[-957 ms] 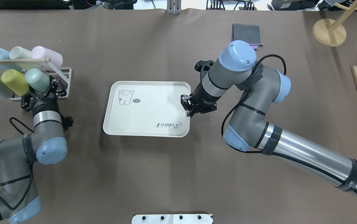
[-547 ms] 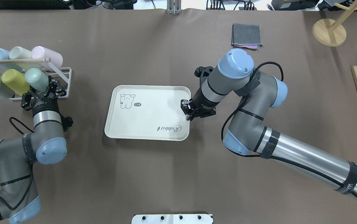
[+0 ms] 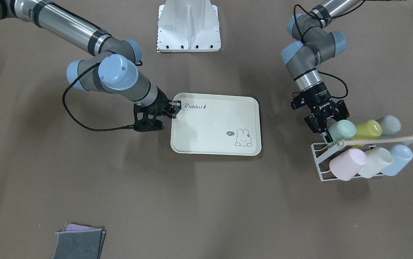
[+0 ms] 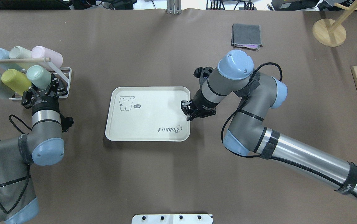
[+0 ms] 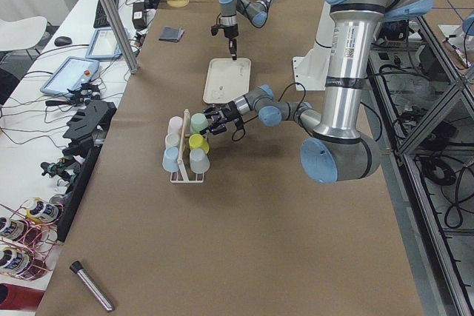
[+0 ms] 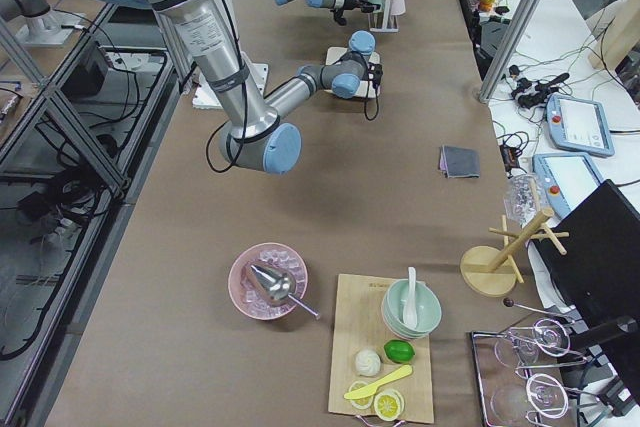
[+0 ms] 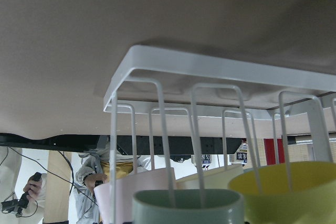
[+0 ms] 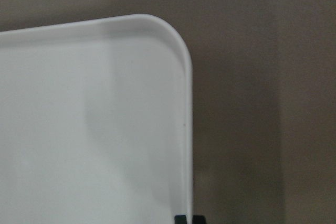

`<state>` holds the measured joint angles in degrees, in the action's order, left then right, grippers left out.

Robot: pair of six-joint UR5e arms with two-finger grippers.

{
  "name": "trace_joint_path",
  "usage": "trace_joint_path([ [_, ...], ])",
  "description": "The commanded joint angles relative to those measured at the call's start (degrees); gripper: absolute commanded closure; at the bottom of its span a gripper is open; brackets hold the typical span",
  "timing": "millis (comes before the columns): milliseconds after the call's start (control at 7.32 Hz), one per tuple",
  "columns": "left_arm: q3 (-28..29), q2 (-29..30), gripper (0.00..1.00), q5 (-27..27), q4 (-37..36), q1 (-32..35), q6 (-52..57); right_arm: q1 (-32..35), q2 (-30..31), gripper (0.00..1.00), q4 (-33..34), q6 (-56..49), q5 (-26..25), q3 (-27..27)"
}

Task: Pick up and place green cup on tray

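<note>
Even, diffuse light from above falls on the matte brown table [image 4: 153,174], leaving soft shadows beneath both arms and no glare. The fixed views are sharp, with slight bending toward the table's far corners. The right wrist view is soft; the left wrist view blurs its nearest cups.

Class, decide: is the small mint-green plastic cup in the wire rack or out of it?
In: the mint-green cup lies tilted in the white wire rack.

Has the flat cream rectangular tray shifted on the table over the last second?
Yes. The flat cream rectangular tray slid toward the robot's base, away from the folded grey cloth, with the right gripper shut on its rim.
</note>
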<state>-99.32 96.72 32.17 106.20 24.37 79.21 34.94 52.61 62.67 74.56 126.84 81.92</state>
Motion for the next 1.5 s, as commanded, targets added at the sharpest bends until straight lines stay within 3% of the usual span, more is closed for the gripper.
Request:
trace_joint_path([
  [0, -3.59, -2.14, 0.43, -0.09, 0.32, -0.11, 0.42, 0.04, 0.38, 0.01, -0.09, -0.47, -0.54, 0.00],
  [410, -10.44, -6.88, 0.44, -2.10, 0.32, -0.11, 0.68, 5.63, 0.47, 0.00, 0.26, -0.91, 1.02, 1.05],
  [683, -15.61, -8.20, 0.49, -3.70, 0.41, -0.11, 0.68, 12.76, 1.09, 0.00, 0.70, -2.13, 7.25, 1.75],
  [820, -17.56, -8.82, 0.53, -3.52, 4.59, 0.24, 0.68, 15.31, 3.61, 0.00, 0.70, -7.19, 8.67, 4.37],
  [957, -17.23, -8.83, 0.58, -2.65, 14.72, 0.24, 0.77, 18.73, 6.16, 0.00, 0.79, -12.29, 12.25, 5.44],
  [1230, -16.44, -7.96, 0.64, 7.85, 28.83, 1.55, -0.53, 22.88, 11.78, 0.00, 0.79, -18.99, 15.27, 7.54],
  [1366, -15.30, -4.64, 0.66, 13.65, 32.63, 2.26, -7.86, 24.64, 14.69, 0.00, 0.79, -22.93, 15.28, 9.04],
])
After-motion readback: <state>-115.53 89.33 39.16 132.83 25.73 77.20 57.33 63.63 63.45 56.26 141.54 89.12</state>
